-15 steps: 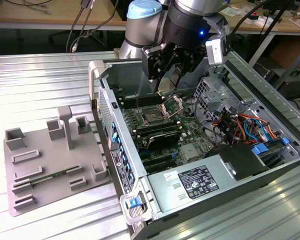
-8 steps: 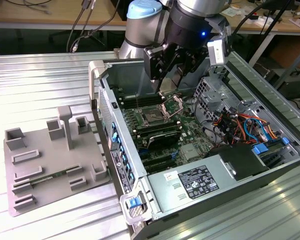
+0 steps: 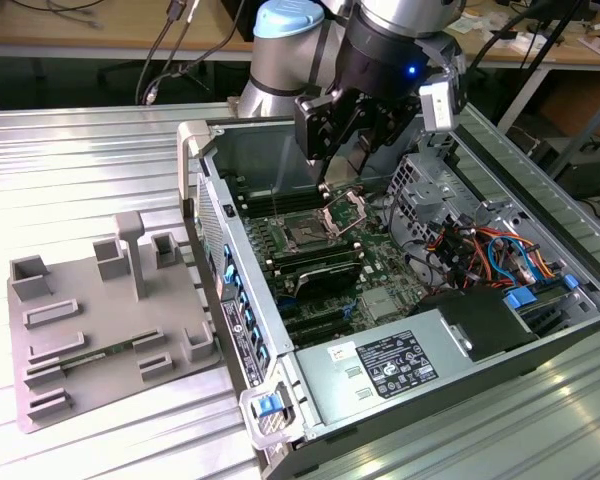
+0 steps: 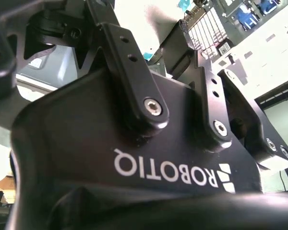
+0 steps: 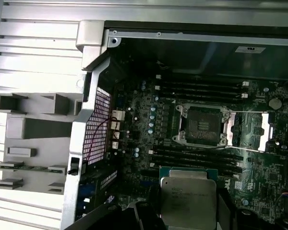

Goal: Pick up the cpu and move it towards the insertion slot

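End effector [image 3: 365, 135]: above open computer case [image 3: 205, 180], clamped on cpu [image 5: 188, 195] | cpu: held near insertion slot [image 5: 201, 125], not over it, lower edge hidden | cpu print: unreadable

**Where my three eyes sit**

The exterior view looks down from off my arm onto the open computer case [image 3: 400, 300]. My first wrist view faces its motherboard [image 5: 149, 129] closely; the second stares at my gripper body [image 4: 149, 158].
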Robot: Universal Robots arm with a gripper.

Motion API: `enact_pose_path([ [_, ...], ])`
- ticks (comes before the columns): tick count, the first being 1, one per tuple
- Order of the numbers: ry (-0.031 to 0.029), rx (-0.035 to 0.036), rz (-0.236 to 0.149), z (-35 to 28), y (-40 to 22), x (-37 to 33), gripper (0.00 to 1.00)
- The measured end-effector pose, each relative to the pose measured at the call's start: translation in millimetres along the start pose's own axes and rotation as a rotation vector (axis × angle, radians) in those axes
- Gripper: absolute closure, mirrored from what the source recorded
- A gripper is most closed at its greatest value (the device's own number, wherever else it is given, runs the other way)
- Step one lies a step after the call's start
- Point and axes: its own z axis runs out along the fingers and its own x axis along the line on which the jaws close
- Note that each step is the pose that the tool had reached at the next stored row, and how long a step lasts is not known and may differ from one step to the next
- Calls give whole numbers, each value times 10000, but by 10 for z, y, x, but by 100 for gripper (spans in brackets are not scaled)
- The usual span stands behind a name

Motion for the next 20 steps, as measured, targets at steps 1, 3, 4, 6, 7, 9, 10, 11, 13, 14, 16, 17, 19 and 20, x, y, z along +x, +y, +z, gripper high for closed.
enact_pose_path([
  [1,0,0,-1,6,3,-14,45],
  [3,0,-1,0,12,7,-30,45],
  [4,0,-1,1,15,10,-37,45],
  [6,0,0,1,21,13,-52,45],
  [7,0,-1,0,24,15,-59,45],
  [9,0,0,-1,30,19,-77,45],
  [10,0,0,0,33,21,-84,45],
  [11,0,0,0,36,23,-91,45],
  [13,0,0,0,45,28,-113,45],
  [14,0,1,0,49,31,-125,45],
  [16,0,0,0,55,34,-138,45],
  [17,0,0,0,60,36,-152,45],
  [19,0,-1,0,65,39,-165,45],
  [20,0,0,0,69,41,-175,45],
])
